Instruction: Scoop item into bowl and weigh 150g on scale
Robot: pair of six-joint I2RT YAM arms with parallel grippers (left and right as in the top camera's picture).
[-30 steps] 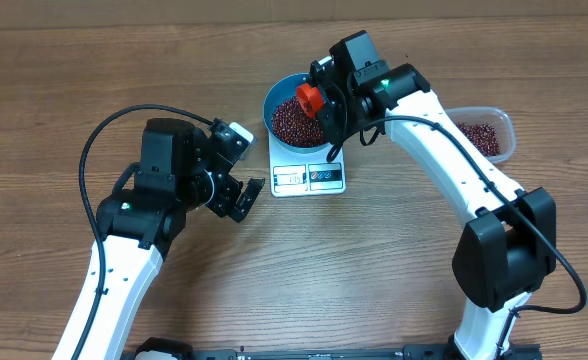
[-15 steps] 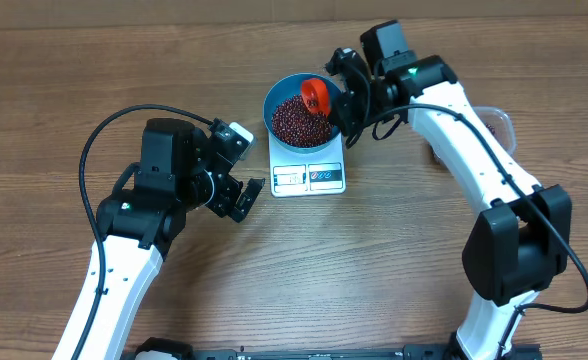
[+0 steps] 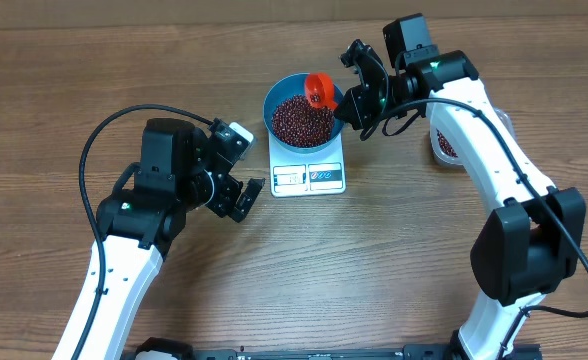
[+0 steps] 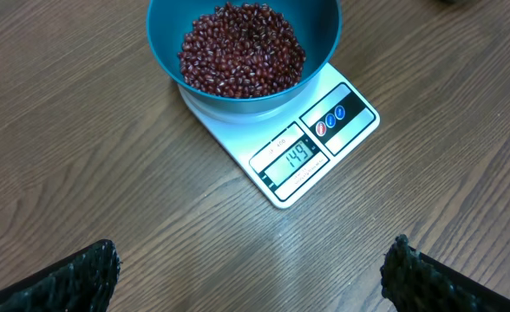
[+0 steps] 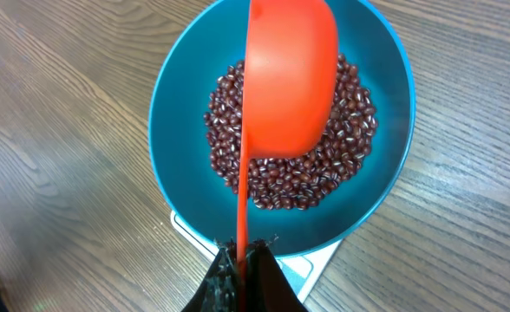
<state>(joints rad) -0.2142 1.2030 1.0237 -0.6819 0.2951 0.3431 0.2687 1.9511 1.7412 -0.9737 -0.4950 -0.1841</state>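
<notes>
Swinging right since the earlier frame, the right gripper (image 5: pixel 242 264) holds the orange scoop (image 5: pixel 288 78) tipped over the teal bowl (image 5: pixel 173 95), jaws clamped tight on its handle. Beans (image 4: pixel 242 48) heap the bowl on the scale (image 4: pixel 346 130), which reads 149, so the target looks nearly met. The left gripper (image 3: pixel 244 168) hangs spread wide, empty.

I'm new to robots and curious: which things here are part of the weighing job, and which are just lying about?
In the job: beans, blue bowl, scale, orange scoop, right gripper holding the scoop, tub of spare beans.
Lying about: left gripper, open and empty.
</notes>
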